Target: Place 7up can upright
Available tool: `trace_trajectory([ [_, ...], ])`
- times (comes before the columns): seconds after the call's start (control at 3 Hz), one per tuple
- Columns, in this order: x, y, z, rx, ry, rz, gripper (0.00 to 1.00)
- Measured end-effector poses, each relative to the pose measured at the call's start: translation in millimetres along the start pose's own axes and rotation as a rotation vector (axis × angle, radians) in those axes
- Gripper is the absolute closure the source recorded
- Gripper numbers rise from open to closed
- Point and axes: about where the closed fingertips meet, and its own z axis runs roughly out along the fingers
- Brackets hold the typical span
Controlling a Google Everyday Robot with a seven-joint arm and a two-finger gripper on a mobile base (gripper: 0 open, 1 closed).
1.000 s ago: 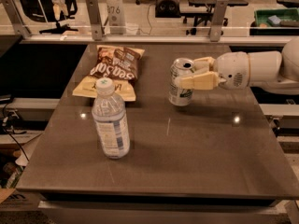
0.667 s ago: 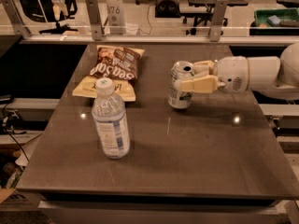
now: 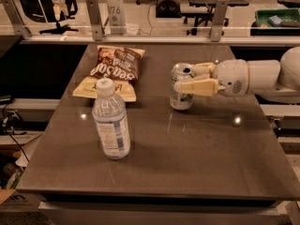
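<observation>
The 7up can (image 3: 181, 96), silver with a whitish-green label and a pull-tab top, stands upright on the dark table (image 3: 197, 158), right of centre. My gripper (image 3: 185, 77) reaches in from the right on a white arm and is opening around the can's upper half. One cream finger (image 3: 199, 86) lies across the can's front and the other (image 3: 202, 69) sits behind it. The can's base rests on the table top.
A clear plastic water bottle (image 3: 111, 122) with a white cap stands front left. A brown and yellow chip bag (image 3: 115, 65) lies at the back left. A rail with metal posts (image 3: 93, 18) runs behind the table.
The can and my gripper have come down slightly, and the can now sits on the table. The bottle and the chip bag have not moved.
</observation>
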Motion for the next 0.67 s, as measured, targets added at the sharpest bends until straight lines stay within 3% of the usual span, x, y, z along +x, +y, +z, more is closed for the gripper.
trace_trajectory([
  [0.33,-0.6,0.8,2.4,-0.005,0.000,-0.001,0.00],
  [0.67,-0.6,0.8,2.5,-0.005,0.000,-0.001,0.00],
])
